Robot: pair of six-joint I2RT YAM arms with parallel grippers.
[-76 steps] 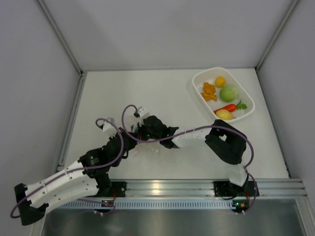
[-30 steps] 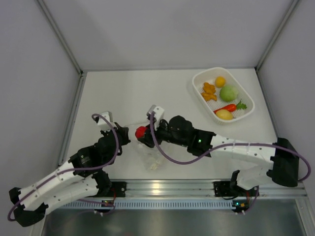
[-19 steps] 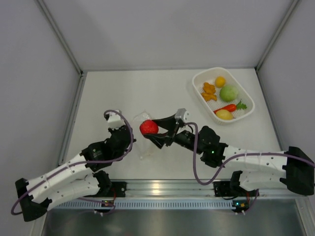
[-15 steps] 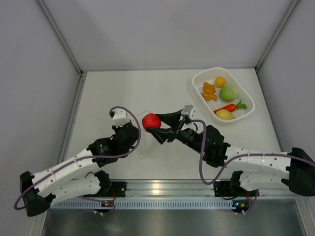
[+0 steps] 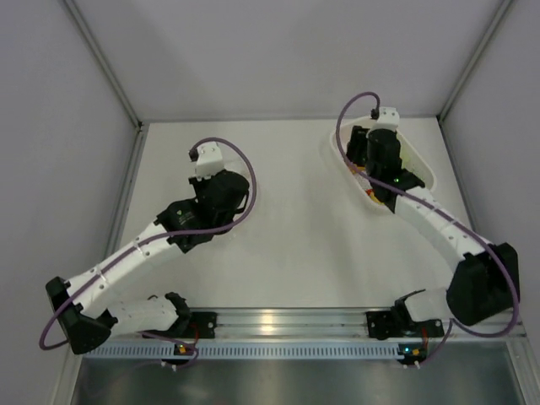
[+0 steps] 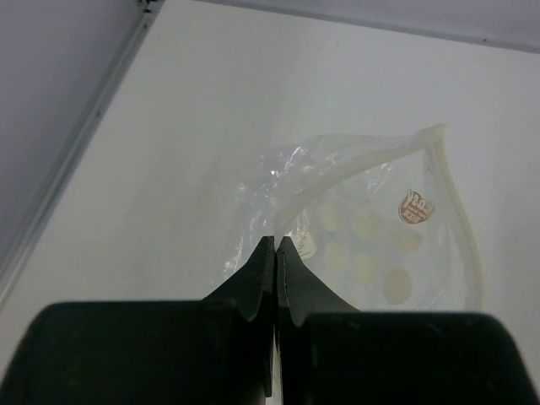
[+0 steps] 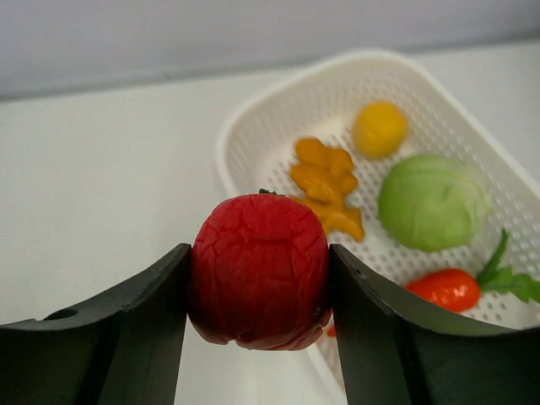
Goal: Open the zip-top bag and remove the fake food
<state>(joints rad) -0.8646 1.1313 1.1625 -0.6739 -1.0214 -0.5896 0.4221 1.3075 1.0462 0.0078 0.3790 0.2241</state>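
Note:
My right gripper (image 7: 259, 253) is shut on the red ball (image 7: 260, 283) and holds it over the near left rim of the white perforated basket (image 7: 253, 126). In the basket lie an orange ball (image 7: 380, 128), an orange lumpy piece (image 7: 327, 181), a pale-green ball (image 7: 433, 201) and a red chilli (image 7: 447, 288). My left gripper (image 6: 276, 242) is shut, its tips pinching the crinkled edge of the clear dotted zip-top bag (image 6: 371, 228), which looks empty. In the top view the left arm (image 5: 218, 190) hides the bag, and the right arm (image 5: 380, 156) covers most of the basket (image 5: 424, 175).
The table is white, with grey walls on three sides and a metal rail along the left edge (image 6: 76, 160). The basket stands in the far right corner. The two arms are far apart.
My right gripper has swung from the table's middle to the basket at the far right, carrying the red ball. My left arm has moved a little farther from the near edge with the bag.

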